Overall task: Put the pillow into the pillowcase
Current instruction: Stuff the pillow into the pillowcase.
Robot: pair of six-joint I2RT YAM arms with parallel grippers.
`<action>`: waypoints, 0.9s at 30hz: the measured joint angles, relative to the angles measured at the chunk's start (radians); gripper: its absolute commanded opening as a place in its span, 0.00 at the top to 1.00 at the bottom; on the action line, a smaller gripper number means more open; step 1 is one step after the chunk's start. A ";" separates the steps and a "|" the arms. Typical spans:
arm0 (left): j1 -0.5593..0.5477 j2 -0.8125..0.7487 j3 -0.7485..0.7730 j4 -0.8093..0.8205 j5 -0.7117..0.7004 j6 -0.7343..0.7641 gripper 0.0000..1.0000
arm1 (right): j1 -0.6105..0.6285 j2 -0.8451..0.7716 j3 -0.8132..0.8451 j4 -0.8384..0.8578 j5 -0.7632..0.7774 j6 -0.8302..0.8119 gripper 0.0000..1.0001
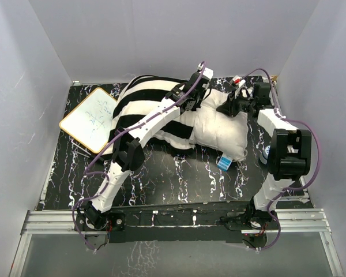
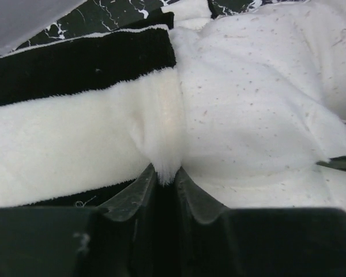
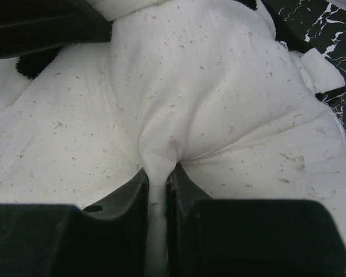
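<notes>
The white pillow lies on the black marbled table, its left part covered by the black and white striped pillowcase. My left gripper is at the pillowcase's open edge on top of the pillow. In the left wrist view it is shut on a pinch of the white fuzzy stripe of the pillowcase, with the pillow right beside. My right gripper is on the pillow's far right part. In the right wrist view it is shut on a fold of the pillow.
A small whiteboard lies at the left of the table, touching the pillowcase. A small blue and white object lies by the pillow's near right corner. White walls enclose the table on three sides.
</notes>
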State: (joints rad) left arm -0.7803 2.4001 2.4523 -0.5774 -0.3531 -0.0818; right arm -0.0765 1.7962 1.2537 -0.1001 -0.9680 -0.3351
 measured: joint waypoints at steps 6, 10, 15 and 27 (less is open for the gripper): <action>0.004 -0.014 -0.019 0.000 0.036 -0.003 1.00 | 0.031 -0.045 -0.090 0.097 0.039 0.057 0.92; 0.005 -0.045 -0.021 0.033 0.177 -0.050 1.00 | 0.079 -0.067 -0.143 0.219 0.058 0.179 0.92; 0.005 -0.059 0.003 0.132 0.417 -0.203 1.00 | 0.114 -0.081 -0.214 0.581 0.063 0.599 0.92; -0.001 -0.485 -1.109 0.982 0.724 -0.560 1.00 | 0.047 -0.366 -0.594 0.618 -0.103 0.686 0.33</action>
State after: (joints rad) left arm -0.7815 1.9148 1.3430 0.4049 0.3706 -0.6415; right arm -0.0296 1.4300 0.6594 0.5182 -1.0714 0.3504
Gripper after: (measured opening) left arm 0.017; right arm 0.438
